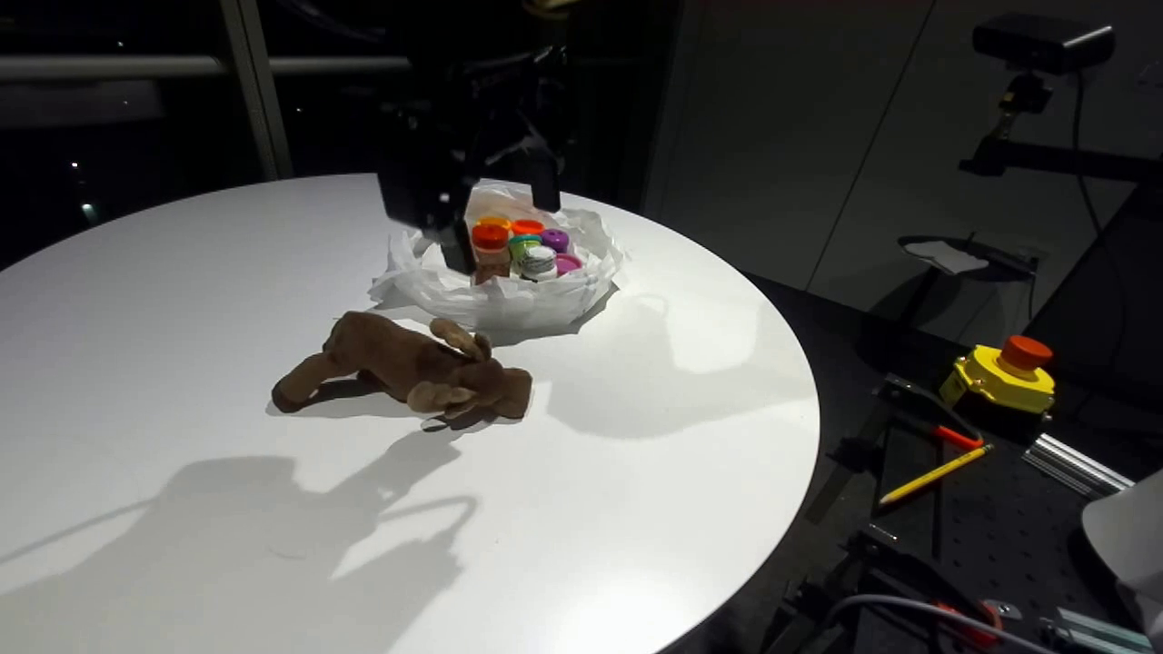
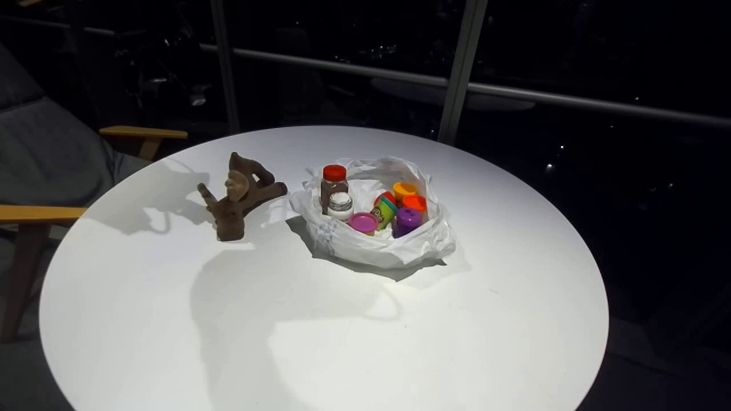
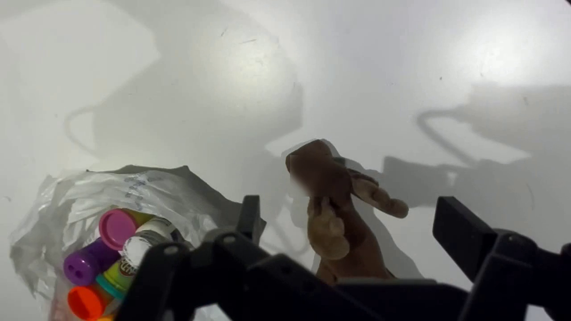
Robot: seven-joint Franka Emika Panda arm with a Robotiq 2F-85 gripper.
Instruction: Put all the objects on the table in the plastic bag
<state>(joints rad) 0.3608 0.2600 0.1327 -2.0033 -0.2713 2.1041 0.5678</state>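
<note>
Below, brown toy [image 1: 409,361], apart from end effector [image 3: 355,223]

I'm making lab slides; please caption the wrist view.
Open fingers frame a brown toy on the white table, beside a plastic bag holding colorful cups and a white-capped bottle.

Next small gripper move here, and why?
Probably lower the gripper toward the brown toy, which shows between the open jaws in the wrist view and lies on the table outside the plastic bag; the cups are already inside.

Six cups [image 2: 364,223], two bottles [image 2: 334,191], one toy [image 1: 400,359]
</note>
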